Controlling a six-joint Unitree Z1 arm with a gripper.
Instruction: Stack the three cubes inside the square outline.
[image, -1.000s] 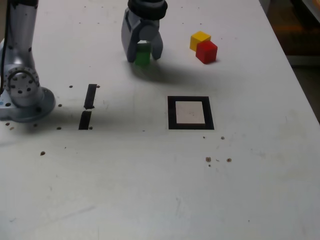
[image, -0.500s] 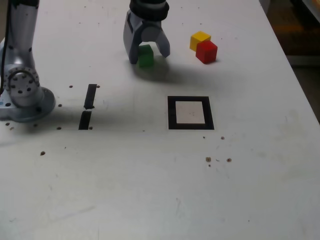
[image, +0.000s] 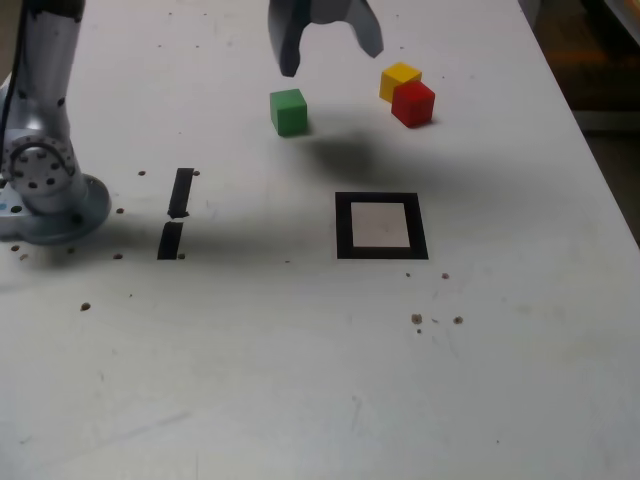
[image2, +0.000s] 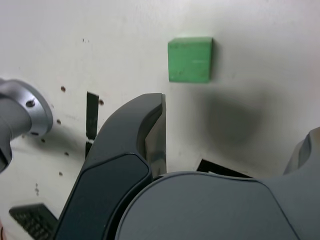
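Note:
The green cube (image: 289, 111) sits alone on the white table, up and to the left of the square outline (image: 381, 225) in the exterior view. It also shows in the wrist view as the green cube (image2: 190, 59). My gripper (image: 328, 50) hangs open above the table, high up and to the right of the green cube in the exterior view, with nothing between its fingers (image2: 127, 150). The yellow cube (image: 400, 78) and the red cube (image: 413, 103) rest touching each other further toward the exterior view's right. The square outline holds nothing.
The arm's round base (image: 45, 190) stands at the exterior view's left edge. Two short black tape strips (image: 177, 212) lie between the base and the outline. Small dark specks (image: 436, 320) dot the table (image: 300, 380). The table's edge runs down the exterior view's right.
My gripper opened and let go of the green cube, then rose and shifted slightly toward the exterior view's right. The green cube now stands free on the table.

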